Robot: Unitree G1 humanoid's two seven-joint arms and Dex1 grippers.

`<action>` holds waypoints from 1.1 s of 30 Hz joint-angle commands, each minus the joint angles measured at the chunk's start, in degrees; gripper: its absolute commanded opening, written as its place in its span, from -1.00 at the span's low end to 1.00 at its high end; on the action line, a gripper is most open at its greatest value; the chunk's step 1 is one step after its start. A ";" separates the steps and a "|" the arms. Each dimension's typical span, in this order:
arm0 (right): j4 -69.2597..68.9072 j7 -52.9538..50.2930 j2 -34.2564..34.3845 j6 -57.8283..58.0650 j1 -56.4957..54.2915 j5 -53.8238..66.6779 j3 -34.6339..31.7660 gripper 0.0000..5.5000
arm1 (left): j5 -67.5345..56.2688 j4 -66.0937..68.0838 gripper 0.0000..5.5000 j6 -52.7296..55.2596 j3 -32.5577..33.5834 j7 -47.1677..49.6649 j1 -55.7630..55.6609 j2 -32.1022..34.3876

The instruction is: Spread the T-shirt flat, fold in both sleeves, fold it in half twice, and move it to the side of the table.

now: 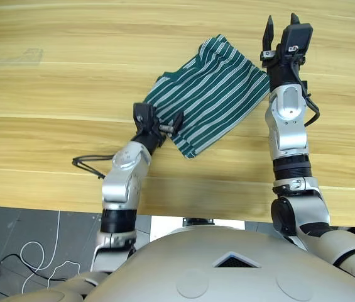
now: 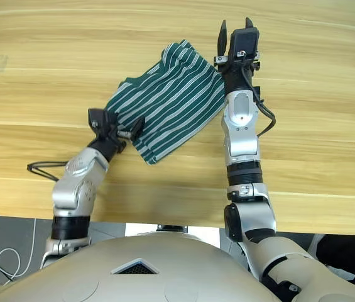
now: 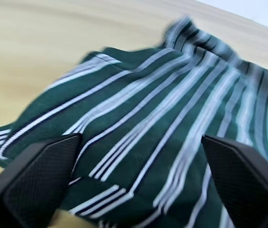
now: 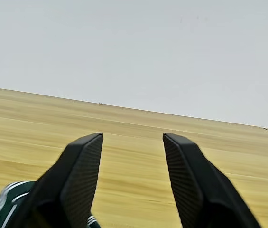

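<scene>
The folded green striped cloth T-shirt (image 1: 213, 94) sits mid-frame on the light wooden table (image 1: 58, 88). My left gripper (image 1: 159, 121) at its lower left corner and right gripper (image 1: 282, 28) at its right edge are both spread, empty. Pushing one corner could undo the folds

The light wooden table (image 1: 51, 94) bore a folded, green-and-white striped T-shirt (image 1: 212, 94) lying crumpled at one end.
</scene>
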 commanded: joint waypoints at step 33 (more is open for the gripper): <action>16.49 5.53 2.37 12.50 -5.17 -5.43 11.23 -0.15 | -3.88 -4.80 0.71 -6.74 -17.69 -7.80 22.59 2.84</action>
